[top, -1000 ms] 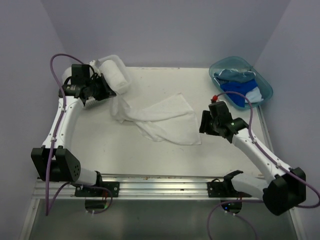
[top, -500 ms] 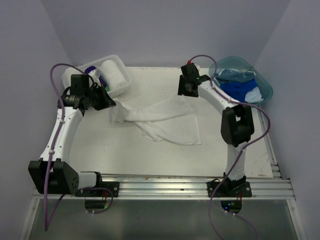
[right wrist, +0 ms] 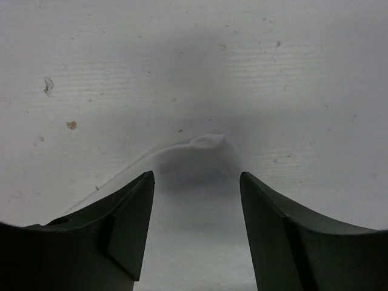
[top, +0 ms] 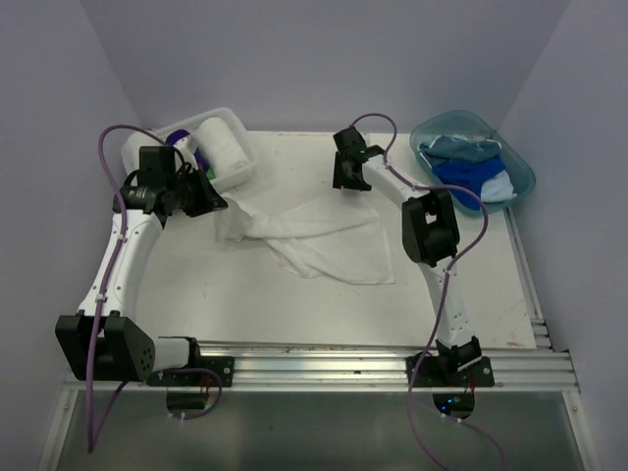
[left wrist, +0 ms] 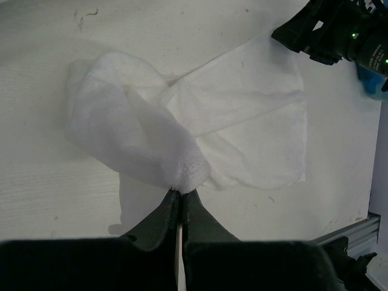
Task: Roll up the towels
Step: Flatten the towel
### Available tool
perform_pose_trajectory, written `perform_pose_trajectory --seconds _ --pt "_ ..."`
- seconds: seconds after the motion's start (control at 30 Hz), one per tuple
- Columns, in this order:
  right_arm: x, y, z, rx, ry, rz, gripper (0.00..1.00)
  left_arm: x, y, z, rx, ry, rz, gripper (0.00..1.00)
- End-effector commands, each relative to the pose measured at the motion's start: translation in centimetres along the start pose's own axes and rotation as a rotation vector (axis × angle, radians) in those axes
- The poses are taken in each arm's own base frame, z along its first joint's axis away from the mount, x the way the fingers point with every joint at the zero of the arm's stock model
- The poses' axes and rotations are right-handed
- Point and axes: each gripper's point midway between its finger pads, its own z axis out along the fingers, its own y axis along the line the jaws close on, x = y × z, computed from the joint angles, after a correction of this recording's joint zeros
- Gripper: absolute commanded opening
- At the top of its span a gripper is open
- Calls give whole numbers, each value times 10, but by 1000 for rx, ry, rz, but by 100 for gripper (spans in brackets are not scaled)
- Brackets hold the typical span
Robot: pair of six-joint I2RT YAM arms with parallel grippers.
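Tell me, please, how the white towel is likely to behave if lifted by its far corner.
Probably floppy: the white towel sags in folds where the left pincer pinches it. Likely light: that one pinch holds a bunch up. Its thin curled corner may slip the open right pincer.

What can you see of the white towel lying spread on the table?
The white towel is soft, thin-looking cloth, lying unrolled on the table. Its right part lies fairly flat with one layer folded over; its left end is bunched and lifted, its hem pinched in the shut left gripper. The open right gripper hangs above its slightly curled far corner.
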Motion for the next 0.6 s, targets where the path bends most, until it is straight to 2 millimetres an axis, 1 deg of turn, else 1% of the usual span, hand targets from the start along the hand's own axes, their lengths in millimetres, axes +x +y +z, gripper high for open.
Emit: perform_pose_trajectory --seconds 0.0,0.1,0.2,0.3,0.33,0.4,0.43,0.47,0.5,0.53,0.57 --pt "-4 4 8 19 -15 29 62 2 -4 -6 23 -4 23 0" --pt "-3 5 16 29 -17 22 58 4 -3 -6 20 -1 21 0" --pt "-6 2 17 45 -29 15 50 5 -2 -7 16 -1 26 0" --pt "-7 2 17 45 -32 10 38 5 -2 -8 16 -3 26 0" --pt "-6 3 17 43 -32 8 30 5 -2 -8 16 -3 26 0" --pt "-4 3 19 39 -23 8 21 4 -2 -9 13 -5 28 0" --pt "-3 3 19 37 -20 8 13 4 -2 -10 11 -4 28 0" --pt "-5 3 18 35 -22 10 9 3 -2 -11 8 -10 32 0" --pt "-5 3 16 34 -22 7 0 3 -2 -11 7 -9 32 0" --pt "-6 3 14 32 -25 11 0 3 -2 -11 5 -8 33 0" --pt "-12 4 7 23 -39 12 0 2 -2 -12 3 -12 35 0"
